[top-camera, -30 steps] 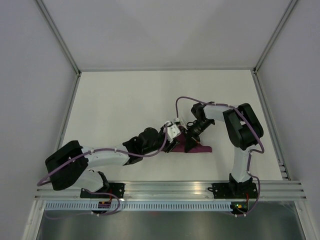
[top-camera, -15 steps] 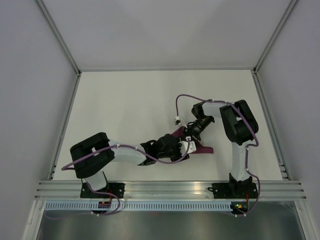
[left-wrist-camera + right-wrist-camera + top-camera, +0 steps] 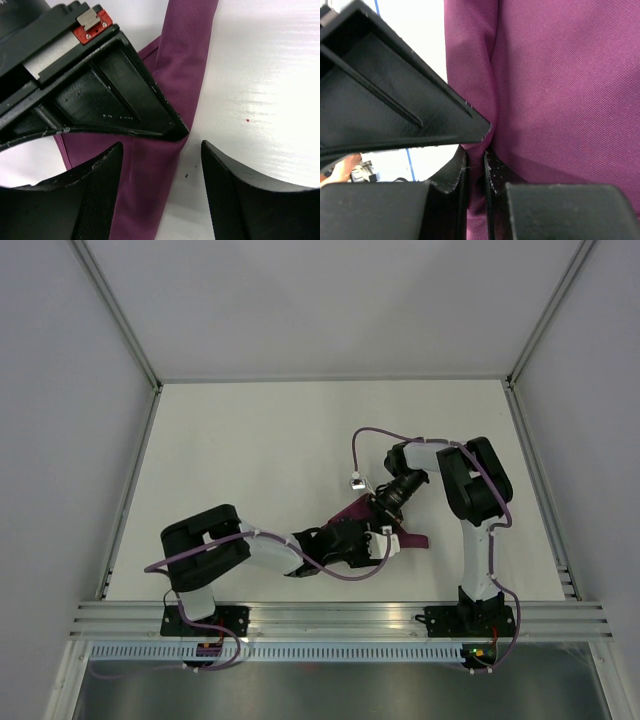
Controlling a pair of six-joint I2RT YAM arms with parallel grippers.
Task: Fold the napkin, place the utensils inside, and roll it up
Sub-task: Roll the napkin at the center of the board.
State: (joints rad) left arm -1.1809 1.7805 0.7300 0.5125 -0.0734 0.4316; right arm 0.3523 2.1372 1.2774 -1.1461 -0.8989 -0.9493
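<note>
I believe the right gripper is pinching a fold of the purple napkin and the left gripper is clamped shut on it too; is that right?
Not quite: the left gripper is open, its jaws spread wide above the napkin, as the left wrist view shows. The right gripper does pinch a fold of it.

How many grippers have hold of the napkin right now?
1. The right gripper is shut on a fold of the thin magenta-purple cloth napkin; the left gripper hangs open over it, gripping nothing.
</note>
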